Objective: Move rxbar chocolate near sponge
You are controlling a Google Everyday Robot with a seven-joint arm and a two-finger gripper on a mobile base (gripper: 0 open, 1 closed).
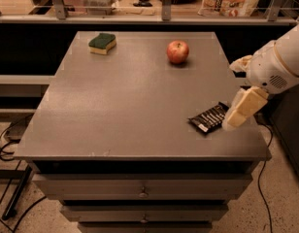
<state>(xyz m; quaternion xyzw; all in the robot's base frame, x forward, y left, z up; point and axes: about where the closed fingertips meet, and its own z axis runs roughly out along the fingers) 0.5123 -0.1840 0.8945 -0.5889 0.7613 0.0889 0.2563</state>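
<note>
The rxbar chocolate (pixel 209 118), a flat black wrapper with white lettering, lies near the table's front right corner. The sponge (pixel 102 42), green top over yellow, sits at the far left of the table. My gripper (pixel 232 95) comes in from the right edge of the table and is open. Its lower cream finger (pixel 241 108) has its tip right beside the bar's right end. Its upper finger (pixel 240 63) is well above and behind the bar. Nothing is held.
A red apple (pixel 177 52) stands at the far middle-right of the grey table (pixel 125 110). Drawers sit under the tabletop. A shelf with bagged goods runs behind the table. Cables lie on the floor at left and right.
</note>
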